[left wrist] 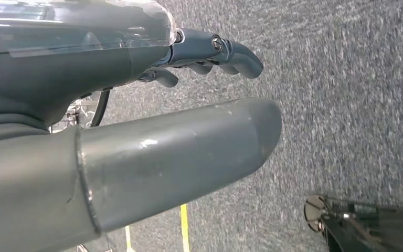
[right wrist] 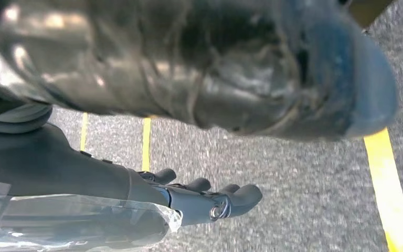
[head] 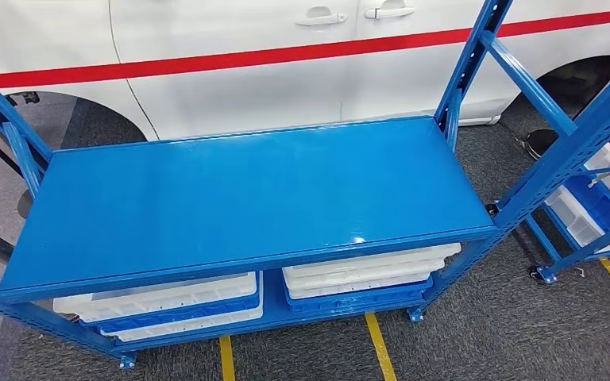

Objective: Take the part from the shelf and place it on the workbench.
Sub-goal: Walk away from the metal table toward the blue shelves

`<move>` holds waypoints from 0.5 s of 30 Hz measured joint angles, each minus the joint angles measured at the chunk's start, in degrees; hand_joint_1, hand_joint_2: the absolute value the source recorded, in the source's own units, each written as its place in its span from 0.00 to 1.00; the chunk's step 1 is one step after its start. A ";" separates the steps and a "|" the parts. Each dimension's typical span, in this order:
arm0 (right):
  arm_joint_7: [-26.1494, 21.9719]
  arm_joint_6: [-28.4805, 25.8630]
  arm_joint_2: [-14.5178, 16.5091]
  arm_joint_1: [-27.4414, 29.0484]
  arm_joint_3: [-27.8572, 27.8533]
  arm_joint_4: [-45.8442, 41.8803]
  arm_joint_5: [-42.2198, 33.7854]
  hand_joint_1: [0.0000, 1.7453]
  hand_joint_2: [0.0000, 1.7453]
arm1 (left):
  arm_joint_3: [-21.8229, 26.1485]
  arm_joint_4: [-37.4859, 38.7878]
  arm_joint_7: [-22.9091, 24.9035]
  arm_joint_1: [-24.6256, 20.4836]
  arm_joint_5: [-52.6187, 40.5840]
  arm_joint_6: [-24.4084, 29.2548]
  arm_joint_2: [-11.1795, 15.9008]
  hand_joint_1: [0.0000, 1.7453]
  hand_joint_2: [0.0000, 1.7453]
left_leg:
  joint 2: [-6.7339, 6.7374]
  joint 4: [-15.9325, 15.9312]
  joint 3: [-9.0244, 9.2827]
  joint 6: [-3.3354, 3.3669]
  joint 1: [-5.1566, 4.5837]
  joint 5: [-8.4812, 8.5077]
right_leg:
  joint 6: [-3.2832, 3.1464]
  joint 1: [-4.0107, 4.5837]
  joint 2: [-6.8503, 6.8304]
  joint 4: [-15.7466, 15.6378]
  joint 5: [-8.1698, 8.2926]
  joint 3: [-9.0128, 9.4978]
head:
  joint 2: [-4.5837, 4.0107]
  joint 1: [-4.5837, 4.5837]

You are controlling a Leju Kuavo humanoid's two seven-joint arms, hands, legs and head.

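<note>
A blue metal rack stands in front of me in the head view, its broad top shelf (head: 246,198) bare and glossy. On the level below lie flat white and blue trays (head: 167,303), with a second stack (head: 365,279) beside them. My left hand (left wrist: 152,157) hangs over grey carpet, thumb and fingers (left wrist: 231,52) apart, with nothing between them. My right hand (right wrist: 152,191) also hangs over the carpet with its blurred thumb (right wrist: 252,73) well away from the fingers (right wrist: 225,202), holding nothing.
A white car (head: 286,63) with a red stripe stands close behind the rack. A second blue rack (head: 588,135) at the right holds white and blue bins (head: 596,208). Yellow floor lines (head: 380,345) run on the grey carpet in front.
</note>
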 joint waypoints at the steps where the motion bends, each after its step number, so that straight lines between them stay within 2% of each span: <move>1: -0.01 0.00 0.01 0.02 -0.01 0.00 0.00 0.00 0.00 | 0.01 0.00 0.00 0.00 -0.01 0.00 0.01 0.00 0.00 | 0.00 0.08 0.01 -0.02 -0.06 -0.06 | 0.01 -0.03 -0.02 -0.07 0.72 0.12 | 0.01 -0.01; 2: 0.00 0.00 0.01 0.03 -0.01 0.00 0.00 0.00 0.00 | 0.01 0.00 0.00 -0.01 -0.02 0.00 0.01 0.00 0.00 | -0.03 0.21 0.06 -0.06 -0.09 -0.14 | -0.06 -0.03 -0.04 -2.46 2.42 1.40 | 0.01 0.00; 4: -0.02 0.00 -0.01 0.03 -0.03 0.00 0.01 0.00 0.00 | 0.01 0.00 0.00 -0.03 -0.22 -0.07 0.01 0.00 0.00 | -0.11 0.64 0.11 -0.36 -0.23 -0.44 | -0.51 0.12 -0.03 -10.16 5.93 5.39 | 0.01 0.00; 5: -0.02 0.01 -0.02 0.01 -0.03 0.00 0.02 0.00 0.00 | 0.01 0.00 0.01 -0.04 -0.38 -0.16 0.00 0.00 0.00 | -0.14 0.88 0.05 -0.61 -0.34 -0.57 | -0.75 0.23 -0.01 -12.99 6.84 6.75 | 0.01 -0.01; 6: -0.03 0.01 -0.02 -0.04 -0.04 0.00 0.04 0.00 0.00 | 0.01 0.00 0.01 -0.05 -0.55 -0.25 -0.01 0.00 0.00 | -0.15 1.03 -0.05 -0.87 -0.44 -0.68 | -0.95 0.35 0.04 -14.47 7.10 7.38 | 0.01 -0.02; 9: -0.06 0.06 0.03 -0.15 -0.04 0.00 0.08 0.00 0.00 | 0.01 0.00 0.01 -0.10 -0.76 -0.38 0.00 0.00 0.00 | -0.16 1.15 -0.19 -1.64 -0.47 -0.82 | -1.54 0.28 0.06 -15.20 7.29 7.34 | 0.00 -0.02; 11: -0.06 0.10 0.09 -0.18 -0.05 -0.01 0.10 0.00 0.00 | 0.01 0.00 0.01 -0.11 -0.77 -0.46 0.00 0.00 0.00 | -0.18 3.25 -1.10 -2.26 -0.33 -2.62 | -2.24 -0.05 -0.08 -15.83 7.66 7.27 | -0.01 -0.03; 14: -0.04 0.13 0.14 -0.14 -0.07 -0.01 0.16 0.00 0.00 | 0.01 0.00 0.02 -0.07 -0.70 -0.74 0.14 0.00 0.00 | -0.16 12.71 -5.16 -3.10 0.10 -8.09 | -2.68 -0.12 -0.29 -16.07 8.05 6.76 | 0.00 -0.03; 15: -0.04 0.13 0.15 -0.11 -0.07 -0.01 0.17 0.00 0.00 | 0.01 0.00 0.04 -0.04 -0.73 -0.84 0.20 0.00 0.00 | -0.16 15.13 -6.06 -3.30 0.23 -8.94 | -2.65 -0.12 -0.35 -16.02 8.19 6.59 | 0.00 -0.03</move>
